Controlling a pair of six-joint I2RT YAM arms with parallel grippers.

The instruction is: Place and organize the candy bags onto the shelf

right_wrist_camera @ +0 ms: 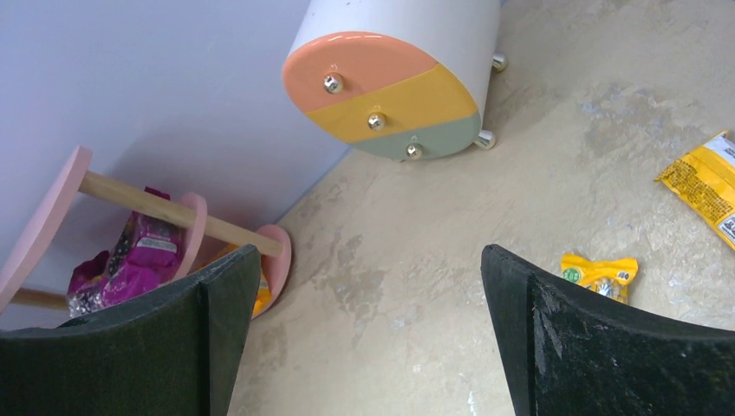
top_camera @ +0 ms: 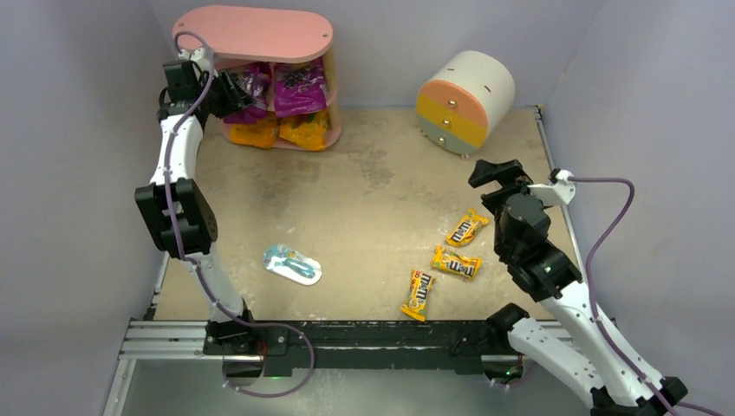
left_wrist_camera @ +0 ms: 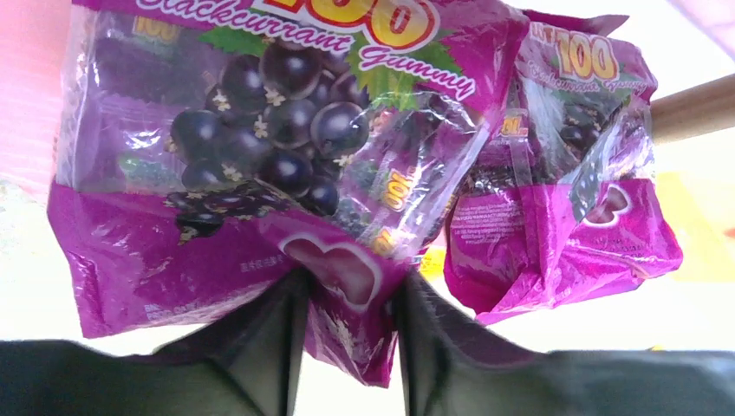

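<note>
Left wrist view: finds left jaws pinching the bottom edge of a purple candy bag (left_wrist_camera: 260, 130), beside a second purple bag (left_wrist_camera: 563, 173), both on the middle tier of the pink shelf (top_camera: 251, 33). Finds right jaws spread wide, gripping nothing, over the tabletop (top_camera: 364, 191). Counts two orange bags (top_camera: 303, 130) on the lowest tier, three M&M's packs (top_camera: 457, 262) loose on the tabletop.

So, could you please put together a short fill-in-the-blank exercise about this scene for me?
1. The purple bags sit on the shelf's ___ tier.
2. The orange-yellow bags sit on its ___ tier.
3. ___ M&M's packs lie on the table.
4. The right pincer is ___ and holds nothing.

Missing words: middle; bottom; three; open
</note>
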